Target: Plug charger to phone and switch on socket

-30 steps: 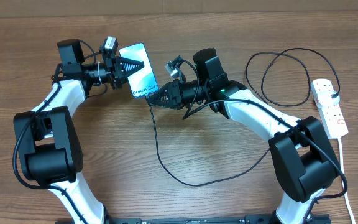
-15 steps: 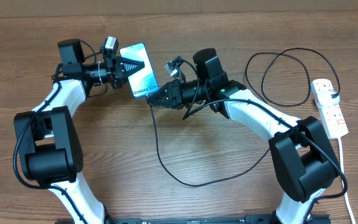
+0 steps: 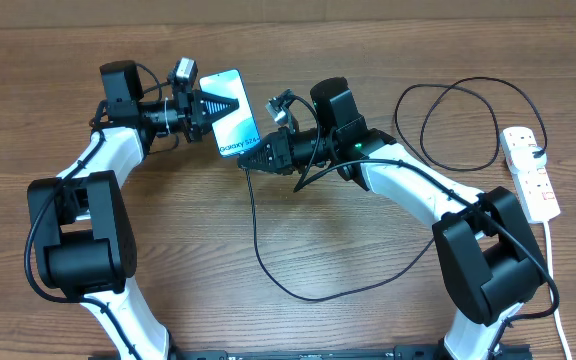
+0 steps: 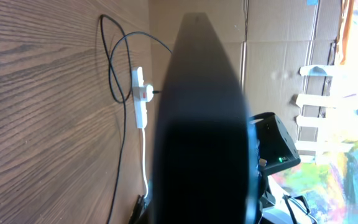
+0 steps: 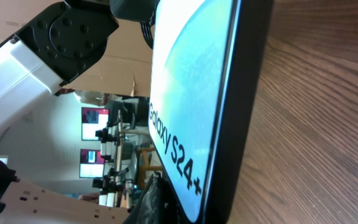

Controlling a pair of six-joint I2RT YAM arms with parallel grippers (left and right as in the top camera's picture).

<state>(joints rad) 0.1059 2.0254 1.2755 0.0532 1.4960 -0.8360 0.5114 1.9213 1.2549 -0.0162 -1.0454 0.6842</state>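
Observation:
The phone [image 3: 236,130], its light blue screen up, is held off the table at the back centre, and my left gripper [image 3: 223,105] is shut on its upper half. My right gripper [image 3: 250,160] is shut on the tip of the charger [image 3: 255,230], pressed against the phone's lower end. The connector itself is hidden. In the right wrist view the screen [image 5: 185,81] takes up the middle of the frame, with my fingers [image 5: 166,202] dark at its bottom edge. In the left wrist view the phone's dark back [image 4: 201,124] blocks the jaws. The white socket [image 3: 530,172] lies at the far right.
The black cable sags in a long curve across the table's middle, then loops near the socket. The socket's white cord [image 3: 553,270] runs toward the front right edge. A cardboard wall [image 3: 288,8] borders the back. The socket [image 4: 140,99] also shows in the left wrist view.
My left arm has shifted the phone slightly right, so its lower end now meets the right gripper's tip. The right gripper's jaws have closed.

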